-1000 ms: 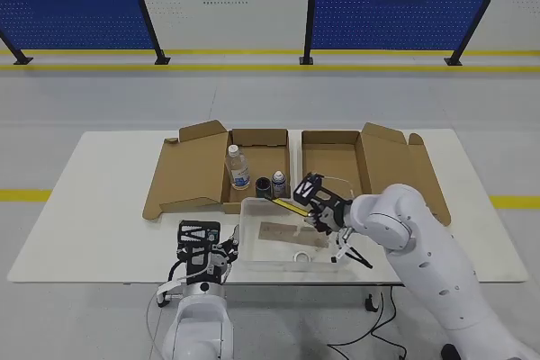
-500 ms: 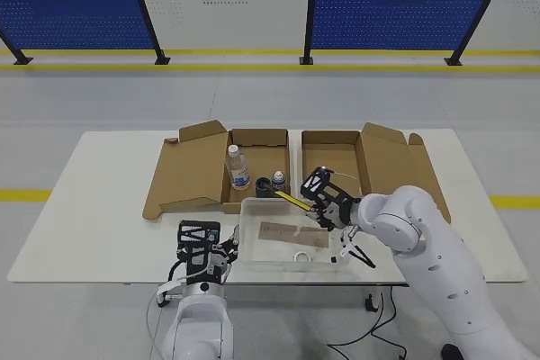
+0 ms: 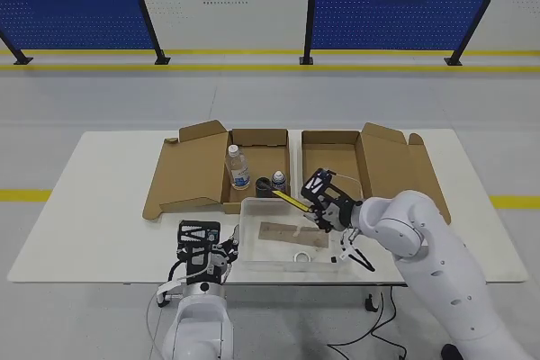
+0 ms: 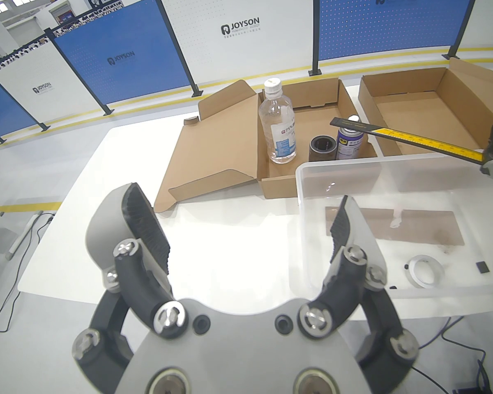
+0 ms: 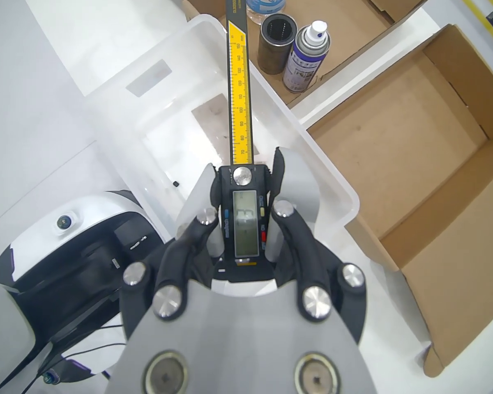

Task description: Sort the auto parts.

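The right arm has carried the black-and-yellow digital caliper slightly toward 1 o'clock, above the far rim of the clear plastic bin. The right jaws clamp its display body. The left jaws gape wide and empty at the bin's 9 o'clock. This looks like the transport step. The next move is probably to go on over the empty brown cardboard box at 1 o'clock, lower, and release.

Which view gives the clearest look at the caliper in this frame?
The right wrist view: the caliper runs full length, its display clamped in the right gripper. In the top view the caliper is only a small yellow strip. The left wrist view shows the caliper side-on, its head cut by the frame edge.
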